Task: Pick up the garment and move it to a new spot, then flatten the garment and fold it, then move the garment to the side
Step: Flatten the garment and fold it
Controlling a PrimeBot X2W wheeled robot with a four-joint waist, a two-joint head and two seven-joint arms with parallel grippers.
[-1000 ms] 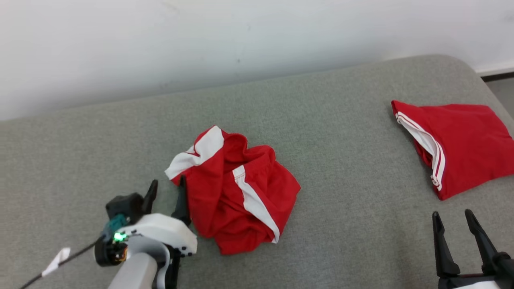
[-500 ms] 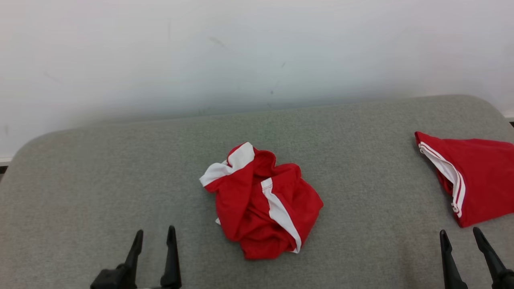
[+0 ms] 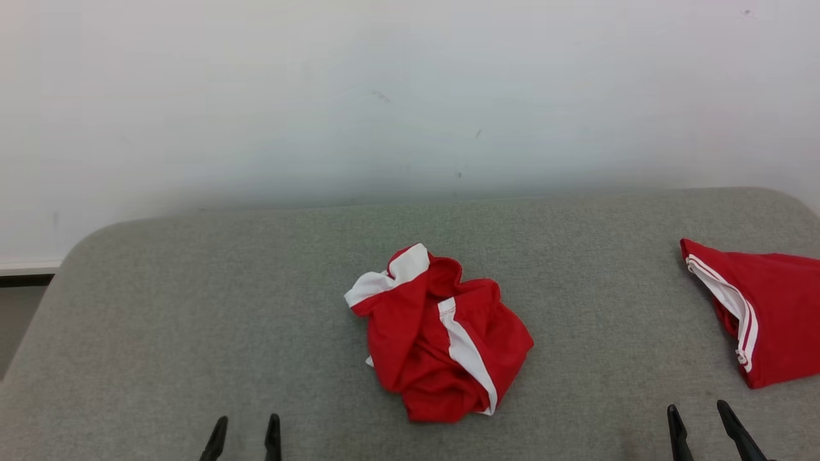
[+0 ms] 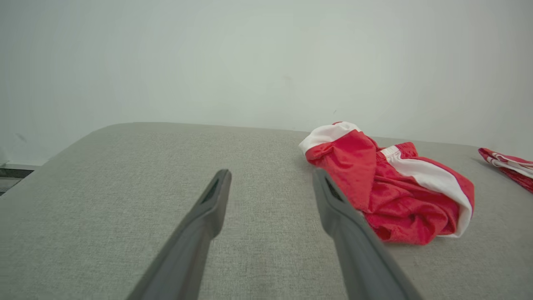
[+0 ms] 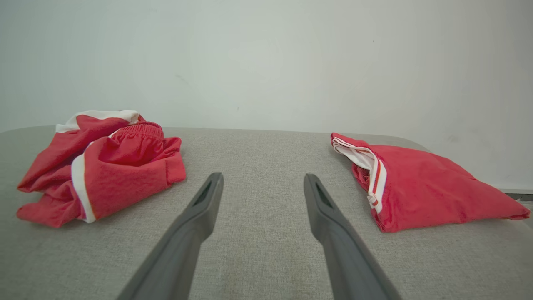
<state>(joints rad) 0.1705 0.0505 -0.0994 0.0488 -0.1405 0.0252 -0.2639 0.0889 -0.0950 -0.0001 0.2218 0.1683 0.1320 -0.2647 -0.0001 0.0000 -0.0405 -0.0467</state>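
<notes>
Left tool (image 3: 248, 419) back; two red garments (image 3: 442, 336) (image 3: 769, 307)

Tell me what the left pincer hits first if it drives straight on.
Probably nothing near: the left pincer points over bare grey fabric cushion toward the white wall; the crumpled red-and-white garment lies off to its right.

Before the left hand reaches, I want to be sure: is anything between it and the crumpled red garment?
Nothing visible. Only bare grey surface lies between the open left hand and the crumpled garment.
</notes>
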